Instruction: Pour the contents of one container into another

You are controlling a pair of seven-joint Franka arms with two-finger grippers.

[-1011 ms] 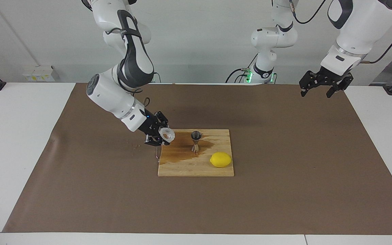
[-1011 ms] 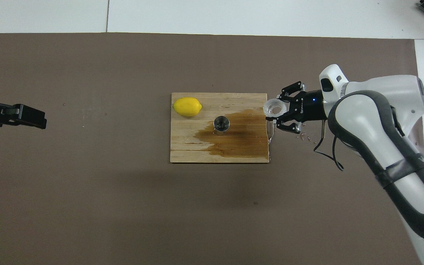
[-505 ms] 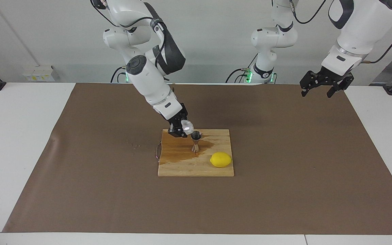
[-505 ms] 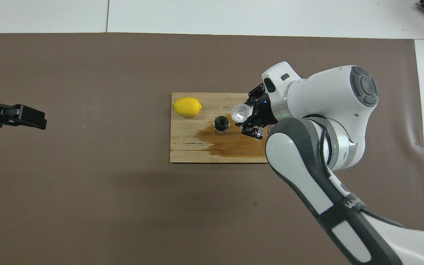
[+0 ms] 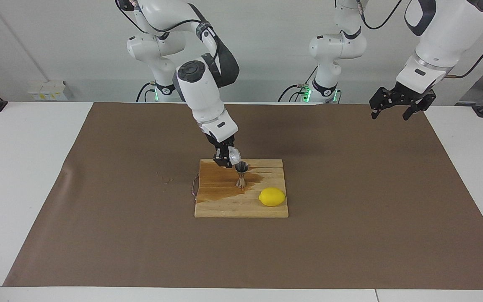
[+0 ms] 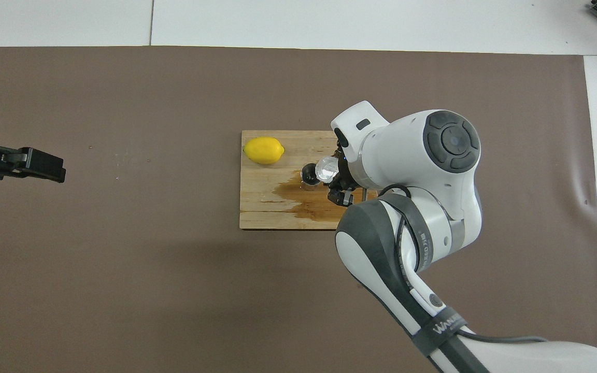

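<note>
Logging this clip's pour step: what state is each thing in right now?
plastic cup: held tilted, mouth toward the jigger's top.
jigger: upright on the board.
cutting board: flat, wet brown stain around the jigger.
lemon: lying on the board, whole.
right gripper: shut on the cup.
left gripper: open, empty, waiting.

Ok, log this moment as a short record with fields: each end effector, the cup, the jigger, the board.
right end effector: shut on the cup, over the board
cup: tilted toward the jigger's mouth
jigger: upright on the board, in a wet stain
board: wooden, part wet, carries a lemon
left end effector: open, empty, waiting over the left arm's end of the table
</note>
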